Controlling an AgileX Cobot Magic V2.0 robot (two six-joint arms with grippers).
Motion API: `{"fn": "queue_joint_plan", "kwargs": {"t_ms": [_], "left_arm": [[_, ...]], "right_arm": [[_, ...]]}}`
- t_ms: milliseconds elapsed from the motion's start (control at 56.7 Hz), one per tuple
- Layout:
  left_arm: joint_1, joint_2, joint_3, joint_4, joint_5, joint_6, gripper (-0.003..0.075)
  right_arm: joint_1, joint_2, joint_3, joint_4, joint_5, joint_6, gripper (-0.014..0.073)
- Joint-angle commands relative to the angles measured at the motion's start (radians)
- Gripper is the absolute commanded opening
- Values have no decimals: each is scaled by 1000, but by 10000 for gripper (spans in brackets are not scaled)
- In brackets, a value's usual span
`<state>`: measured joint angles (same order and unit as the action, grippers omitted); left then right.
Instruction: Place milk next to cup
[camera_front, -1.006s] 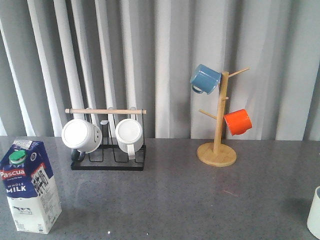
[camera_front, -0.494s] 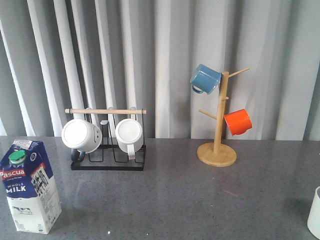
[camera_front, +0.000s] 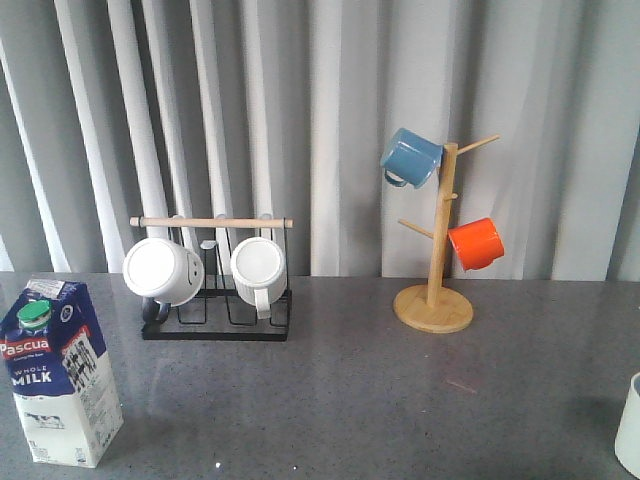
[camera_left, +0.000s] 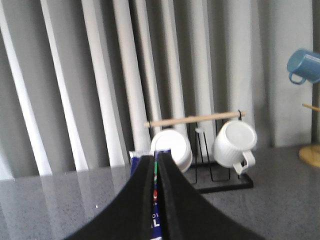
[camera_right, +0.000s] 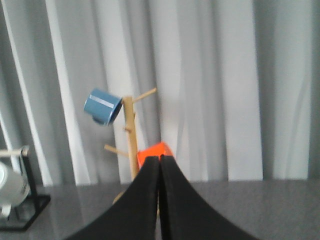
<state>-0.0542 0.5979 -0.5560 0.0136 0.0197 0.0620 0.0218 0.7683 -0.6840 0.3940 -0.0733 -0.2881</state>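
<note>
The milk, a tall blue-and-white carton with a green cap, stands upright on the grey table at the front left. It also shows in the left wrist view, beyond the fingers and mostly hidden by them. My left gripper is shut and empty, short of the carton. The cup shows only as a cream-white sliver at the front right edge; its lettering and handle are out of view. My right gripper is shut and empty, pointing toward the wooden mug tree. Neither gripper shows in the front view.
A black wire rack with a wooden bar holds two plain white mugs at the back left. A wooden mug tree at the back right carries a blue mug and an orange mug. Curtains hang behind.
</note>
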Motion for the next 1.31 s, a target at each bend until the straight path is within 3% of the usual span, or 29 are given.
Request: {"fn": "queue_joint_plan", "kwargs": {"t_ms": [0, 177, 477, 618, 847, 936, 1024, 1289], "left_arm": [[-8, 112, -86, -14, -68, -49, -6], [-9, 206, -100, -32, -134, -190, -6], [-9, 230, -113, -29, -136, -193, 14], [-9, 264, -163, -26, -61, -128, 134], [-9, 343, -229, -29, -13, -119, 512], [-9, 351, -227, -29, -40, -136, 597], [-9, 356, -227, -29, -43, -140, 627], [-9, 356, -227, -29, -43, -140, 585]], "right_arm": [[-7, 90, -84, 9, 79, -18, -8], [-7, 164, -80, -101, 165, -48, -8], [-7, 177, -84, -127, 138, -51, 22], [-7, 177, -84, -128, 109, -51, 150], [-7, 177, -84, -136, 88, -52, 593], [-7, 177, -84, -136, 73, -52, 711], [-7, 177, -84, -134, 73, -52, 729], [-7, 174, -84, -133, 105, -51, 695]]}}
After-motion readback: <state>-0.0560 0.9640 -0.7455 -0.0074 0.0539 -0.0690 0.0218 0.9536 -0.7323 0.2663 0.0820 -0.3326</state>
